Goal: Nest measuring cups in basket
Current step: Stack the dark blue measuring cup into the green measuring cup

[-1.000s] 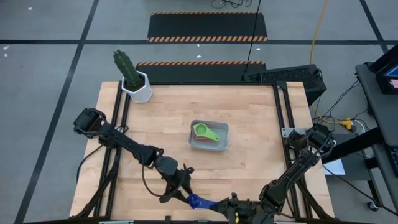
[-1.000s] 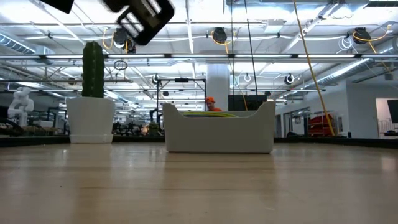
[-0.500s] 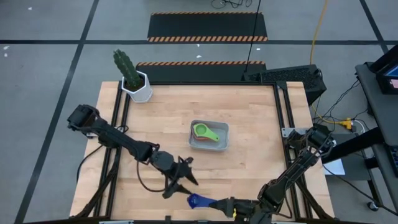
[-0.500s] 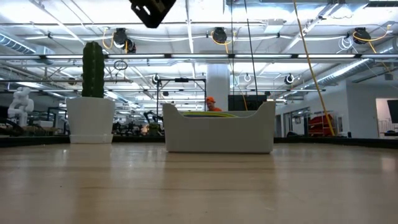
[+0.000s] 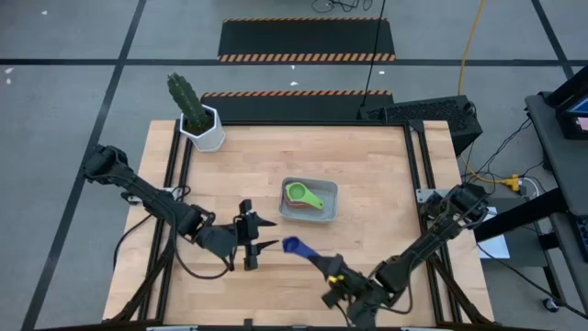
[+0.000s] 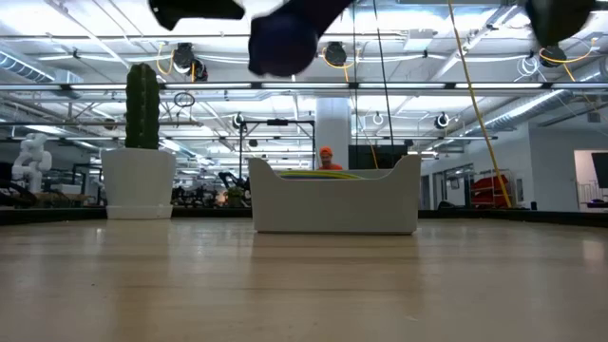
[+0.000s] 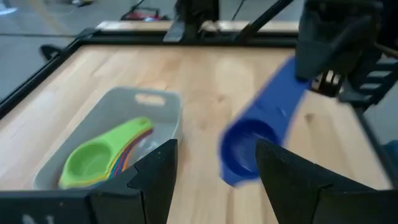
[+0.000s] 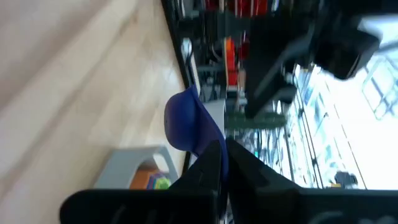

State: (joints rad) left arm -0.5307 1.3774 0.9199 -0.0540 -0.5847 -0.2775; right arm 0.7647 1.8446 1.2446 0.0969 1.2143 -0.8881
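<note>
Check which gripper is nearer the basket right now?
Left. The left gripper sits open just beside the basket; the right gripper, holding the blue cup, is farther out.

Blue measuring cup (image 8: 186, 124) clamped by its handle in right gripper (image 8: 217, 163) — above wooden surface (image 8: 81, 81), near grey basket (image 8: 134, 163) holding coloured cups.

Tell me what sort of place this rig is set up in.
Probably a large robotics lab or industrial workshop. The low view shows a long hall with ceiling trusses and lights, and more equipment racks behind. From above, the wooden table stands on grey concrete floor with hazard-striped mats.
</note>
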